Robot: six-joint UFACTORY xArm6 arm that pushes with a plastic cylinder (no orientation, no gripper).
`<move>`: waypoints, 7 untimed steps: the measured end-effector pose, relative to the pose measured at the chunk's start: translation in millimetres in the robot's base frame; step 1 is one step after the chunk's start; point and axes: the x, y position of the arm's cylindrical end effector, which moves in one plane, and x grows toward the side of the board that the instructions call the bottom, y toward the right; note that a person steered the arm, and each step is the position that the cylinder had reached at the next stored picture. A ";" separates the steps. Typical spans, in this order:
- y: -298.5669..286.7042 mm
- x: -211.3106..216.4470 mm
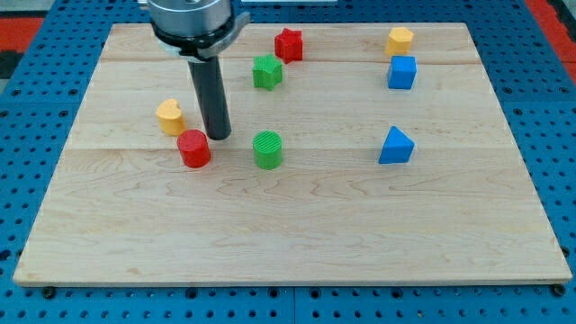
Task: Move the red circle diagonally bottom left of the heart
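The red circle (193, 148) lies on the wooden board (297, 225) at the view's left of centre. The yellow heart (169, 117) sits just up and to the left of it, a small gap apart. My tip (219, 136) is at the red circle's upper right edge, touching or nearly touching it. The rod stands upright between the red circle and the green circle (267, 149).
A green star (267, 72) and a red star (288, 44) lie toward the view's top centre. A yellow pentagon (400, 40), a blue cube (401, 72) and a blue triangle (396, 146) lie on the view's right.
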 end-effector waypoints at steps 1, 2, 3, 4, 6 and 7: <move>-17.3 24.9; -69.2 42.8; -69.2 29.2; -69.3 -1.1; -134.1 53.0; -129.7 57.5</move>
